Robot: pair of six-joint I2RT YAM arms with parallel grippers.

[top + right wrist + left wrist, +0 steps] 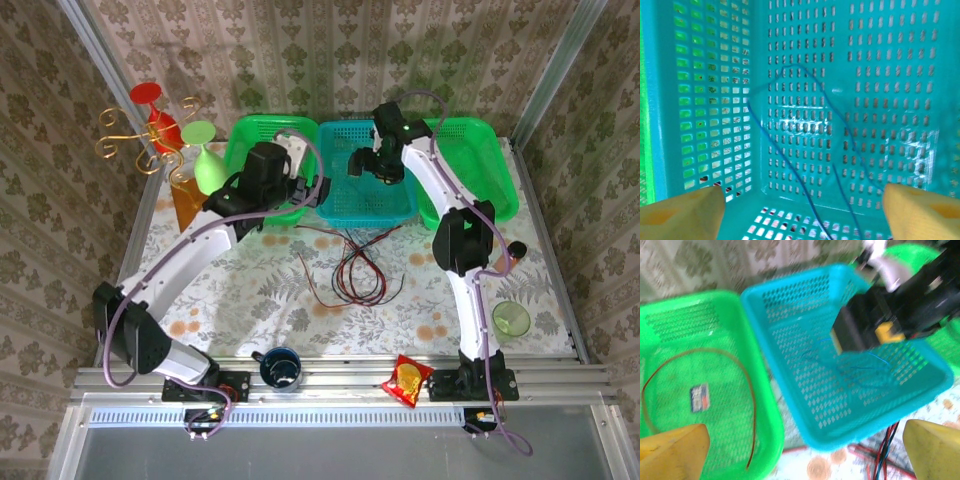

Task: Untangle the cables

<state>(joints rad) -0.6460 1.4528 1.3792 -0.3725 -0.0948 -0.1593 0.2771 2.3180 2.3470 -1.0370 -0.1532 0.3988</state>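
**Asker:** Where is your right claw?

**Me:** My right claw (802,212) hangs inside the blue basket (710,100), the middle one at the far side of the table (250,290). Its fingers stand wide apart, with nothing between them.

**Asker:** What lies under it?

**Me:** A blue cable (775,144). It lies in loose loops on the basket floor, running from the far left toward the near wall. My fingertips are on either side of it, above it and not touching.

**Asker:** And your left claw?

**Me:** My left claw (802,455) hovers at the near side of the two baskets, where the green basket (680,340) on the left meets the blue one. Its fingers are spread wide too, and they hold nothing.

**Asker:** Is anything in that green basket?

**Me:** A red cable (754,415) lies on its floor in a broad arc, open toward the near side. A small tag (700,396) lies flat inside the arc, not touching it.

**Asker:** Where is the rest?

**Me:** The red and black cables (352,268) lie on the table just near of the blue basket, between my two arms. Their long loops cross one another. One red strand trails off to the left, and another runs along the basket's near wall. Both my claws are farther back, apart from this bunch.
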